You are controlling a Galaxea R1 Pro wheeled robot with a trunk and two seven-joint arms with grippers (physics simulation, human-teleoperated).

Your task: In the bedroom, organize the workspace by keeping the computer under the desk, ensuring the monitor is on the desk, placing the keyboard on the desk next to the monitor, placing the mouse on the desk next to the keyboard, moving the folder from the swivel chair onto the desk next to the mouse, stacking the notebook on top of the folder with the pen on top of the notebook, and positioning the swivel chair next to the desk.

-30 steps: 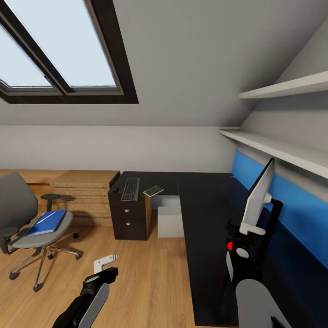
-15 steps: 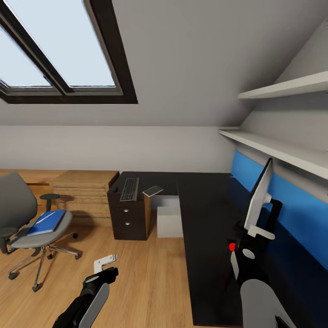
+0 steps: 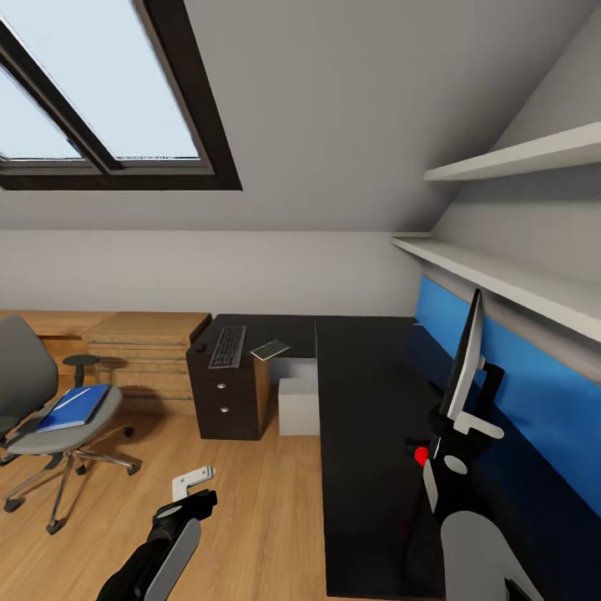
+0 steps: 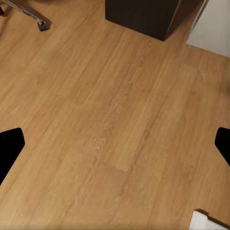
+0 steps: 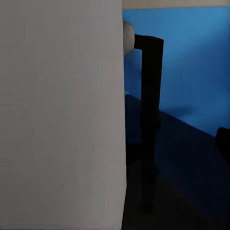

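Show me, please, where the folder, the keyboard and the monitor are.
folder (image 3: 73, 408): head view, middle of its blue cover.
keyboard (image 3: 227, 346): head view, centre of the keys.
monitor (image 3: 462, 367): head view, its pale back panel.

A: What is getting lost at the edges?

B: The grey office chair with the chrome star base (image 3: 37, 401) is running off the head view's left edge, its back cut away.

A: And the wide flat monitor with the pale back (image 3: 464, 357)?

B: It is standing edge-on, its screen face hiding, and its lower edge is disappearing behind the right gripper (image 3: 467, 427), whose grip I cannot judge.
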